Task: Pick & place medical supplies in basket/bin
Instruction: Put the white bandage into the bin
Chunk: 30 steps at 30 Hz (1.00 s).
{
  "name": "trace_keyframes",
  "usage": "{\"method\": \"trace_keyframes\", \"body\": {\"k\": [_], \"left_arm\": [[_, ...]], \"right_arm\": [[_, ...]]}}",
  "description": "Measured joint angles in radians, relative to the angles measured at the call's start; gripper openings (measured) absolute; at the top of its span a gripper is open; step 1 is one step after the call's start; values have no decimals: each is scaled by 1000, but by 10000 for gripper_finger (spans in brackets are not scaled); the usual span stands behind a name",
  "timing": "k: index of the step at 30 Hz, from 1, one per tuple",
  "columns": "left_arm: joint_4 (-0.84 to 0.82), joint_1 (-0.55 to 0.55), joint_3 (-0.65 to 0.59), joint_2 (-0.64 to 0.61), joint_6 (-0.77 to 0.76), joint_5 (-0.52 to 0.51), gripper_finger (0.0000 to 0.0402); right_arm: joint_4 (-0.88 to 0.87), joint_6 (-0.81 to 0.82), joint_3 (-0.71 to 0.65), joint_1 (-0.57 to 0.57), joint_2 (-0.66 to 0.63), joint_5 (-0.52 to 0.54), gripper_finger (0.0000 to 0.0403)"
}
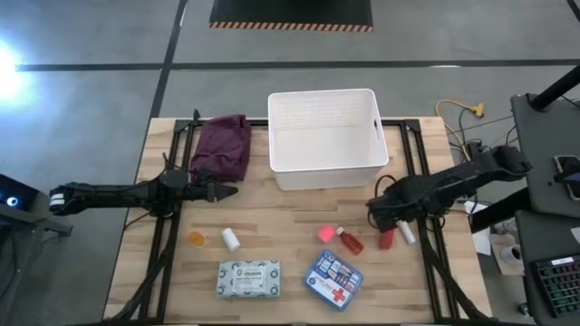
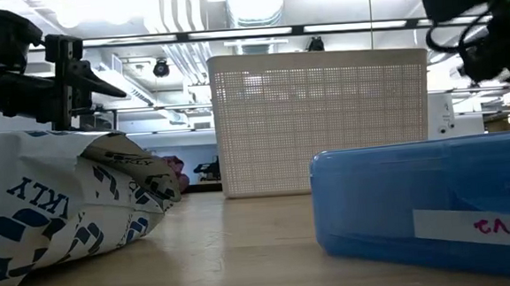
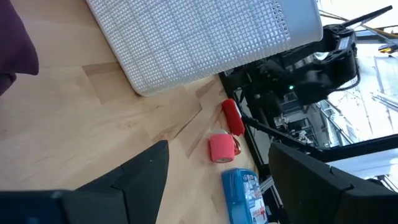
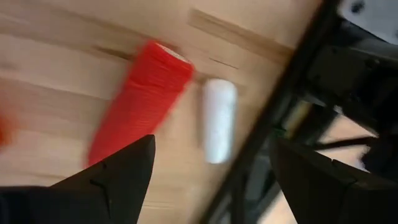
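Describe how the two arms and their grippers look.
Both arms are dark, slender and jointed. The left gripper ends in two tapering, pointed black fingers. The right gripper has matching matte black wedge-shaped fingers. A small green light glows on the right arm.

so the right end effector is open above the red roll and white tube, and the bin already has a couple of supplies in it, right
Not quite: the high view shows the white bin holding nothing yet. The rest stands. The right end effector is open above the red roll and the white tube, as the right wrist view shows.
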Motion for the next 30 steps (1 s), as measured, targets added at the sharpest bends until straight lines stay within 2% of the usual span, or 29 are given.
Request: {"method": "trace_keyframes", "body": {"k": [5, 11, 18, 30], "left_arm": [[0, 0, 0, 0, 0, 0, 255], [-1, 0, 0, 0, 0, 0, 255], [-2, 0, 0, 0, 0, 0, 255], [-3, 0, 0, 0, 0, -1, 255]], "right_arm": [[10, -113, -38, 1, 92, -49, 295], [40, -148, -45, 7, 117, -70, 248], [66, 84, -49, 23, 118, -133, 207], [104, 338, -82, 71, 234, -180, 216]]}}
